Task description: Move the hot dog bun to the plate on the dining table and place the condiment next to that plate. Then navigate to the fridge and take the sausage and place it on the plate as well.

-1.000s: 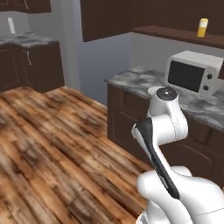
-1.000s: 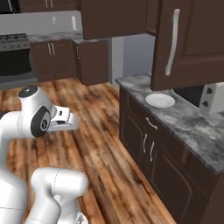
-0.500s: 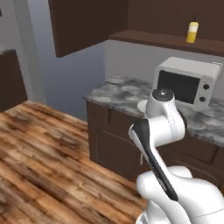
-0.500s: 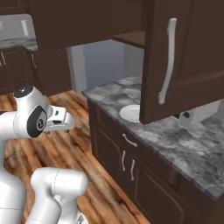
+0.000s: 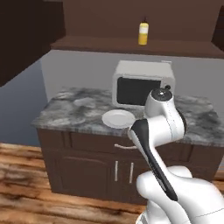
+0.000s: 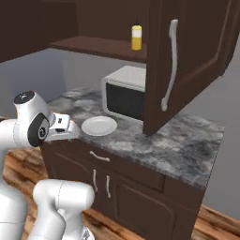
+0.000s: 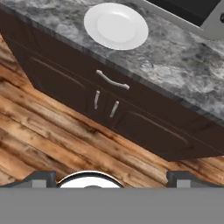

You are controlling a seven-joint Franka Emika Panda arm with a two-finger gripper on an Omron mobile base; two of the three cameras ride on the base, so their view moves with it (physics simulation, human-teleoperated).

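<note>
White plate (image 5: 118, 118) sits at the left on the grey marbled tabletop (image 5: 78, 109), just in front of the microwave (image 5: 142, 84). Up above on the dark shelf (image 5: 100, 43) stands the condiment (image 5: 143, 33), upright, yellow with its dark cap. Further right, a cupboard door (image 6: 180, 65) hangs open (long pale handle on it). The gripper (image 7: 111, 177) points down at wood floor (image 7: 52, 144) and drawers, tips wide apart, nothing between them.
</note>
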